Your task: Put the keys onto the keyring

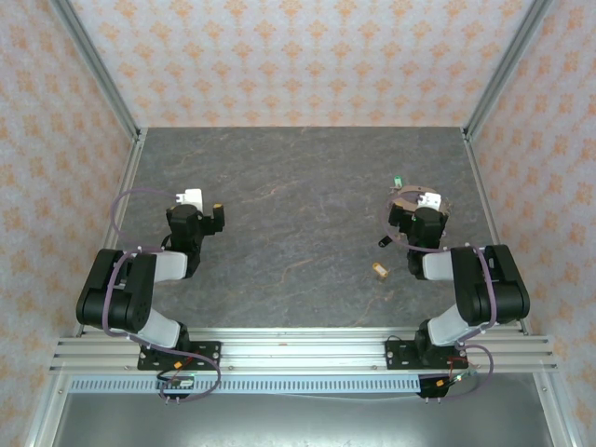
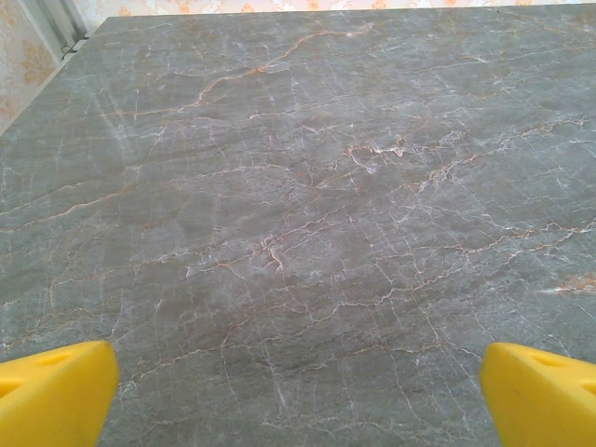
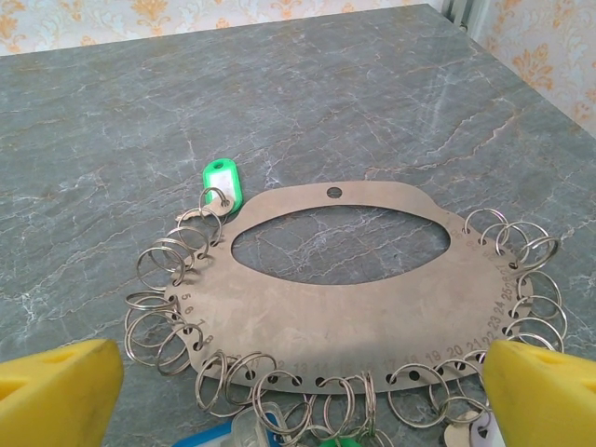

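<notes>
Here: two arms, two grippers, one keyring, three keys clear enough to count from above.

Left gripper (image 1: 198,209) over bare table (image 1: 298,177) on the left side, spread wide, nothing between the yellow fingertips (image 2: 56,396).

Right gripper (image 1: 424,212) low over the keyring (image 3: 372,307) on the right side of the table, likewise spread wide and gripping nothing. Its yellow tips either side of the keyring's near edge; touching or not, impossible to tell.

Keyring flat on the table: one grey-brown plate, one oval opening, numbered holes along the rim. Small wire rings (image 3: 172,256) through those holes, too many and too overlapped to count.

One green key (image 1: 397,182) just beyond the keyring, its end at a small ring on the left rim in the right wrist view. One dark key (image 1: 383,243) and one brass key (image 1: 379,271) loose on the table near the keyring, toward the arm bases, apart from each other. Blue, green and pale pieces at the near rim, cut off at the bottom of the right wrist view.

Both arms folded, elbows bent outward, forearms reaching forward and inward.
</notes>
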`<action>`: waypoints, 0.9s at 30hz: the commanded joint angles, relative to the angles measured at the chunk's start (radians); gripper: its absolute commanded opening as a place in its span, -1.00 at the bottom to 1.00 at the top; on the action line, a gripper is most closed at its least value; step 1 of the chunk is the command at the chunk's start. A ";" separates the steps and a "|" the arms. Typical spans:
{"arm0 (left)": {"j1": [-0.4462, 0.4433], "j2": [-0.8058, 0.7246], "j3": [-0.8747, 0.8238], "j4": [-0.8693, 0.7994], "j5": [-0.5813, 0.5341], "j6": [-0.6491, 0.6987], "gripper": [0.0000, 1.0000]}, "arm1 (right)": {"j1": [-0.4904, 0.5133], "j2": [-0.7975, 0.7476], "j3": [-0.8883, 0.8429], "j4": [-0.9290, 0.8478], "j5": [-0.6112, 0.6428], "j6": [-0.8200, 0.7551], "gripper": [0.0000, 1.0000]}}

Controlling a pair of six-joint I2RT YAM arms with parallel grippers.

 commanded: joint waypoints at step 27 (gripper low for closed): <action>-0.003 -0.016 0.024 -0.013 -0.010 0.000 1.00 | 0.004 -0.260 -0.007 -0.201 0.021 0.050 0.98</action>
